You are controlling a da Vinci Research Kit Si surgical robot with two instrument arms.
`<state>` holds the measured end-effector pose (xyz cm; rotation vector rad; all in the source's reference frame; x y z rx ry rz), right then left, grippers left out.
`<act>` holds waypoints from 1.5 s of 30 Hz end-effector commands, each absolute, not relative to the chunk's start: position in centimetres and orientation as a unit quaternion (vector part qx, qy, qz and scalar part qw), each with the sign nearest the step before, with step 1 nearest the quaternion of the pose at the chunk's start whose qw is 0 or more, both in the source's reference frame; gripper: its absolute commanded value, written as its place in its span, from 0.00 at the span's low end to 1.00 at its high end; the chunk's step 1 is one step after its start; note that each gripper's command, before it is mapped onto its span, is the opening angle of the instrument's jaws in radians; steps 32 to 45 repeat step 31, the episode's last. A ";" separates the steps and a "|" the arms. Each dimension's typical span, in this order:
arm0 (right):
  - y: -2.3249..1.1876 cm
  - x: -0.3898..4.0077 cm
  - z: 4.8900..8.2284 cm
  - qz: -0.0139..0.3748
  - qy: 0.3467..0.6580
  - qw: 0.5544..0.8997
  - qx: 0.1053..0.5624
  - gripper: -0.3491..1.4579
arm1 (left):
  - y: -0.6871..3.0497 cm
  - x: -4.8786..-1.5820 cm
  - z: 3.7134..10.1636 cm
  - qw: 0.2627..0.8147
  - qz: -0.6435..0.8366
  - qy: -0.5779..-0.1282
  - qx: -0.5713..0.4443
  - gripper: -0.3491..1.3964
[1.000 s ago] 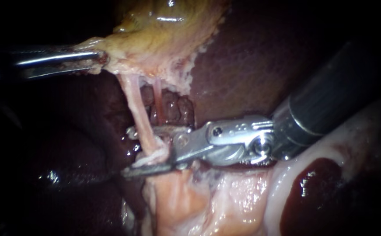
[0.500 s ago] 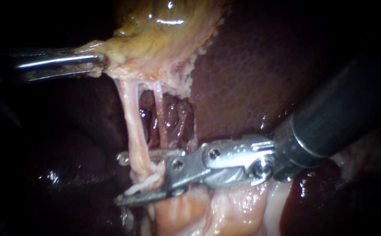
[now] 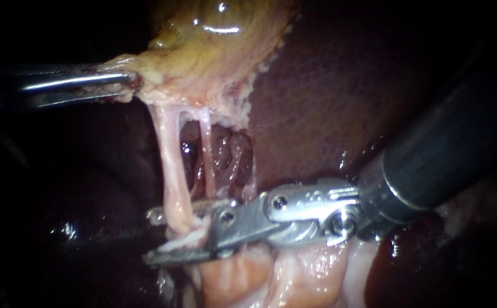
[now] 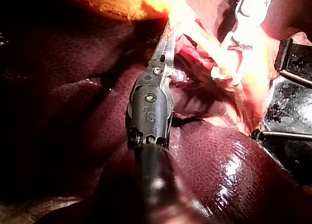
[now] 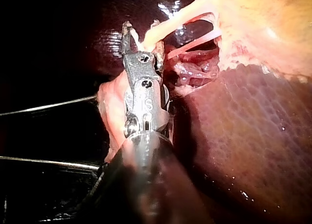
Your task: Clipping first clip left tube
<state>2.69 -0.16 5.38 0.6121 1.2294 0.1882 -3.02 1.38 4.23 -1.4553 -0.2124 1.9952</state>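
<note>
Liver tissue, dark red-brown and glistening, is filling the background, with the yellowish, pale-edged gallbladder sitting above it. Your right instrument, a thick dark shaft ending in a silver metal hand, is reaching across. That hand is standing open, one jaw on either side of the pale pink left tube, which is running down from the gallbladder and crossing the jaws nearly square. Your left instrument, slim and steel, is clamping its hand on the gallbladder's edge.

Left tube between jaws of right instrument, beneath gallbladder, liver behind
</note>
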 end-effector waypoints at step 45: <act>-0.11 2.64 5.48 0.090 0.559 0.759 0.322 0.00 | 1.40 -3.03 4.25 0.325 0.761 -0.081 -0.555 0.00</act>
